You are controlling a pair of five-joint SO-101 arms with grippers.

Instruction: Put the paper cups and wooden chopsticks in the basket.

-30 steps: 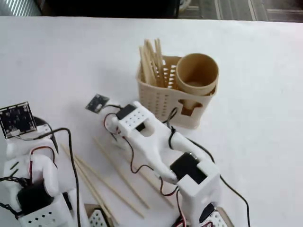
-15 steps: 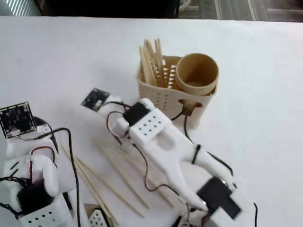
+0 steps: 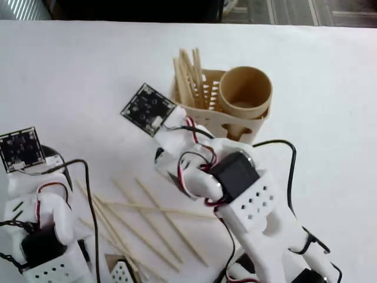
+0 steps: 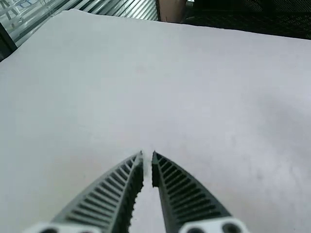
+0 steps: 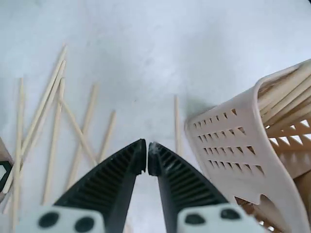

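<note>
A beige slotted basket (image 3: pixel 206 127) stands mid-table, holding a tan paper cup (image 3: pixel 245 91) and a bunch of wooden chopsticks (image 3: pixel 188 73). Several loose chopsticks (image 3: pixel 147 227) lie crossed on the table in front of it. My right arm (image 3: pixel 247 200) bends over the spot between them and the basket. My right gripper (image 5: pixel 147 158) is shut and holds nothing; it hangs above bare table with the basket wall (image 5: pixel 233 145) on one side, loose chopsticks (image 5: pixel 63 126) on the other, and a single chopstick (image 5: pixel 177 124) by the basket. My left gripper (image 4: pixel 147 162) is shut over bare table.
The left arm (image 3: pixel 41 230) rests at the near left corner with cables trailing. The white table (image 3: pixel 70 71) is open to the far left and to the right of the basket. A dark edge runs along the table's far side.
My right arm swung round and its wrist rose toward the basket. The loose chopsticks that it covered now show, shifted, with one lying crosswise. The left arm kept still.
</note>
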